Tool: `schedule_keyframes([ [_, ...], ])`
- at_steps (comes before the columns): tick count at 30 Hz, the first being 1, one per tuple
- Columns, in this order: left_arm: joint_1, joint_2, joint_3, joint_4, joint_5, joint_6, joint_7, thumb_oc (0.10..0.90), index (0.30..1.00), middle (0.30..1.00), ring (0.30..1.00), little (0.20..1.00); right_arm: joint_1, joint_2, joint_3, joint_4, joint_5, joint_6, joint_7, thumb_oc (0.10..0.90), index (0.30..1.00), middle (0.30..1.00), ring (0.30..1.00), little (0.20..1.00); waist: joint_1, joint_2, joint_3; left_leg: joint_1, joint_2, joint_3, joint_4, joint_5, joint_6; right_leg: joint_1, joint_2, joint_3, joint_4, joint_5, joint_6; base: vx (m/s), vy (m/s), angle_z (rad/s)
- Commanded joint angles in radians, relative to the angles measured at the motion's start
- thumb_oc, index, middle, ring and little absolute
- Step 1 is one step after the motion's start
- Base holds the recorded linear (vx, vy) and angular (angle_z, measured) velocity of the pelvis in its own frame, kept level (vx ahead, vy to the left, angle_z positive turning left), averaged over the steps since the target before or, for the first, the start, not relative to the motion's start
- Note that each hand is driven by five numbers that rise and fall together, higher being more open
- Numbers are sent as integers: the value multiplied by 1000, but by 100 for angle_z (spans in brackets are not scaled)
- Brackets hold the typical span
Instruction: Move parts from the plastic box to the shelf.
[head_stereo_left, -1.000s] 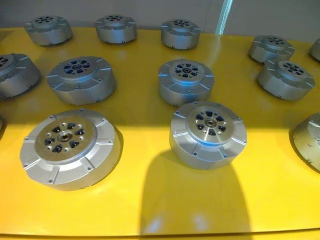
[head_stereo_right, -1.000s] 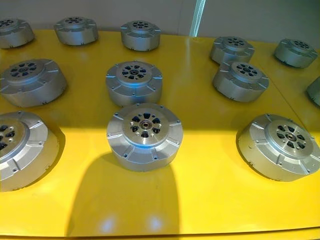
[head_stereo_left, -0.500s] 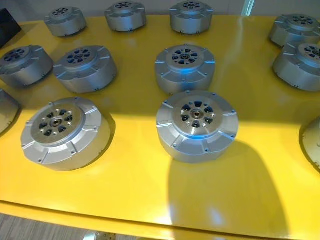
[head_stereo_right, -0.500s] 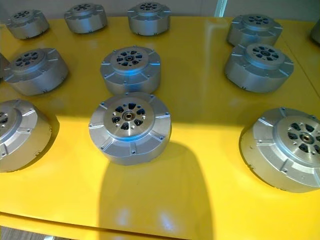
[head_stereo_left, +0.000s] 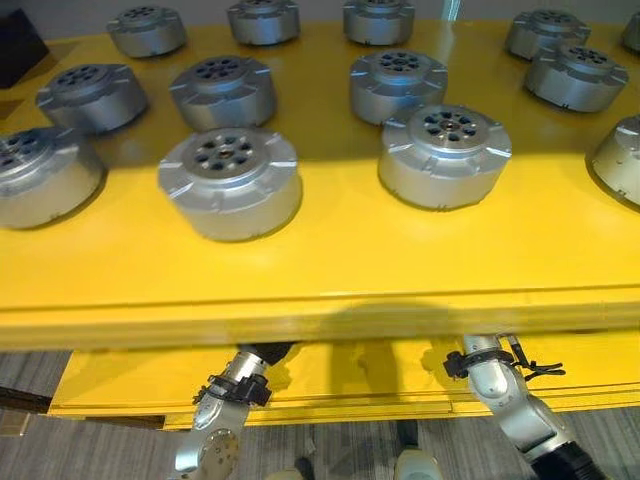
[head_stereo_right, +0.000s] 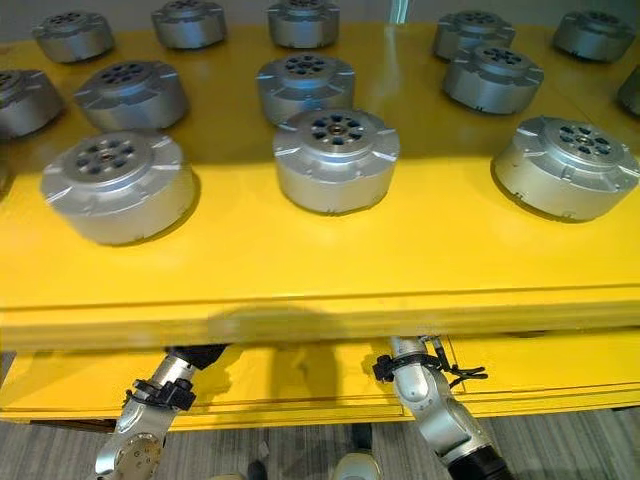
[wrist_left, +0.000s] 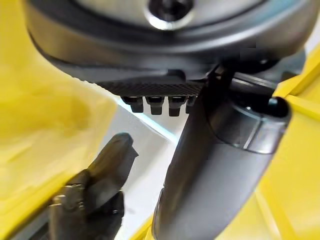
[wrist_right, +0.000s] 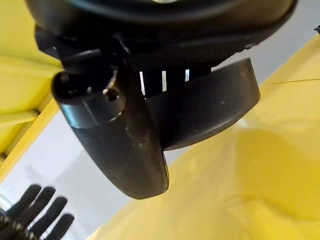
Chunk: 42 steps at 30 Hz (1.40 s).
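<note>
Parts (head_stereo_left: 230, 180): metal discs, in rows on shelf (head_stereo_left: 330, 270) | likely heavy, rigid, slick; take across the rim | my left hand (wrist_left: 215, 170): below shelf edge, fingers straight | my right hand (wrist_right: 125, 140): alongside, cannot tell

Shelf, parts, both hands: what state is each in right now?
top shelf: loaded with parts.
shelf parts: lying flat, hubs up, none stacked.
left hand: below the top shelf, open, holding nothing.
right hand: below the top shelf; grip unclear.
</note>
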<state>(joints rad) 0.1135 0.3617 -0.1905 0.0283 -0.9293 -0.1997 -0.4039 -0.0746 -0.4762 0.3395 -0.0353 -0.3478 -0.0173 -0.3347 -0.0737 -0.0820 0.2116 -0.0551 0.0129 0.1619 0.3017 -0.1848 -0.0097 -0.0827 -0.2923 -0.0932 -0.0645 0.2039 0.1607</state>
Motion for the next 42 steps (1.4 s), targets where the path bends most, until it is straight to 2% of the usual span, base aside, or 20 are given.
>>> schedule_keyframes([
  [1,-28,-16,63,-105,-7,-66,-35,900,1000,1000,1000,1000,-103,-21,-63,-109,10,-94,-19,400,300,300,300,300,29,51,-17,344,6,91,-337,15,8,-83,134,-198,-23,42,32,-299,127,-20],
  [3,0,-22,74,-108,-6,-78,-28,900,1000,1000,1000,1000,-85,-6,-60,-126,-7,-102,8,400,300,300,300,300,43,45,-11,358,-12,135,-369,28,19,-60,138,-274,-7,73,44,-353,133,-54],
  [4,6,-22,78,-109,-5,-80,-25,900,1000,1000,1000,1000,-80,-6,-58,-131,-6,-106,14,400,300,300,300,300,44,45,-11,348,-15,150,-373,35,27,-55,135,-278,38,48,39,-431,101,-94],
  [5,1,-21,81,-99,-1,-77,-20,900,1000,1000,1000,1000,-69,-12,-57,-137,2,-111,16,400,300,300,300,300,40,46,-21,315,-17,150,-380,59,39,-46,140,-252,111,-7,27,-345,65,-72],
  [6,-6,-20,79,-96,-2,-72,-17,900,1000,1000,1000,1000,-65,-13,-59,-137,3,-112,16,400,300,300,300,300,36,48,-24,302,-17,140,-380,69,45,-47,141,-224,158,-17,22,-351,42,-49],
  [8,-43,-20,57,-80,4,-50,2,900,1000,1000,1000,1000,-51,-14,-65,-134,1,-112,4,400,300,300,300,300,21,58,-31,258,-11,94,-380,101,64,-71,140,-120,355,-59,3,-261,-28,2],
  [10,-61,-23,36,-64,13,-48,4,900,1000,1000,1000,1000,-42,-12,-70,-126,0,-114,-6,400,300,300,300,300,17,61,-32,237,0,61,-377,115,68,-59,140,-78,423,-103,-12,-224,-215,64],
  [11,-59,-31,24,-39,12,-56,-12,900,1000,1000,1000,1000,-34,-8,-76,-122,0,-114,-13,400,300,300,300,300,26,58,-41,212,14,37,-373,127,63,-3,134,-53,395,-138,-18,-172,-299,88],
  [13,-57,-34,23,-17,8,-57,-29,900,1000,1000,1000,1000,-41,-4,-71,-110,-1,-109,-19,400,300,300,300,300,37,52,-47,210,26,23,-377,134,51,62,132,-50,341,-164,-13,-151,-342,54],
  [14,-53,-36,29,-15,8,-51,-33,900,1000,1000,1000,1000,-50,-2,-64,-105,-3,-105,-17,400,300,300,300,300,51,50,-54,205,36,30,-378,141,37,110,135,-69,288,-201,-12,-162,-400,17],
  [15,-44,-37,36,-17,9,-46,-26,900,1000,1000,1000,1000,-63,0,-56,-101,-4,-95,-7,400,300,300,300,300,66,46,-58,205,46,41,-380,148,21,142,132,-96,238,-209,-8,-152,-381,11],
  [19,-24,-49,58,-49,-9,-14,15,900,1000,1000,1000,1000,-116,-4,-10,-132,-1,-16,40,400,300,300,300,300,99,52,-57,183,109,61,-389,193,-38,197,160,-146,147,-241,-33,-127,-337,-23],
  [21,-17,-54,63,-59,-2,-7,13,900,1000,1000,1000,1000,-126,-7,-6,-131,-3,-6,53,400,300,300,300,300,107,53,-57,155,131,57,-389,220,-57,216,173,-156,119,-244,-47,-110,-260,3],
  [22,-5,-61,69,-63,-7,-3,1,900,1000,1000,1000,1000,-133,-14,2,-125,-6,6,53,400,300,300,300,300,117,54,-52,87,173,45,-389,284,-92,240,192,-152,86,-247,-66,-129,-212,8],
  [25,4,-71,89,-66,-12,2,-40,900,1000,1000,1000,1000,-139,-24,-3,-120,-9,18,66,400,300,300,300,300,122,56,-42,38,198,46,-389,317,-102,252,202,-159,72,-256,-81,-159,-104,20],
  [28,5,-69,96,-80,-24,-13,-52,900,1000,1000,1000,1000,-134,-56,-17,-102,1,-16,81,400,300,300,300,300,109,44,-37,87,156,95,-329,243,-66,228,182,-173,76,-241,-83,-236,-2,-1],
  [30,-7,-68,99,-85,-26,-20,-22,900,1000,1000,1000,1000,-126,-66,-17,-87,-9,-46,66,400,300,300,300,300,94,25,-47,140,104,65,-230,148,-35,185,178,-143,82,-200,-78,-216,62,10],
  [35,-44,-47,72,-73,-29,15,-12,900,1000,1000,1000,1000,-132,-43,-13,-58,-15,-1,39,400,300,300,300,300,74,34,-66,218,92,75,-349,150,-24,162,188,-149,102,-187,-62,-41,167,16],
  [38,-36,-44,64,-80,-16,38,-29,900,1000,1000,1000,1000,-118,-37,-29,-59,-17,6,28,400,300,300,300,300,75,28,-64,235,78,75,-373,146,-19,152,179,-149,90,-164,-40,26,115,13],
  [42,-18,-39,52,-96,9,56,-37,900,1000,1000,1000,1000,-108,-32,-41,-65,-35,4,14,400,300,300,300,300,75,23,-61,243,67,92,-385,138,-7,141,189,-158,93,-164,-38,41,92,5],
])
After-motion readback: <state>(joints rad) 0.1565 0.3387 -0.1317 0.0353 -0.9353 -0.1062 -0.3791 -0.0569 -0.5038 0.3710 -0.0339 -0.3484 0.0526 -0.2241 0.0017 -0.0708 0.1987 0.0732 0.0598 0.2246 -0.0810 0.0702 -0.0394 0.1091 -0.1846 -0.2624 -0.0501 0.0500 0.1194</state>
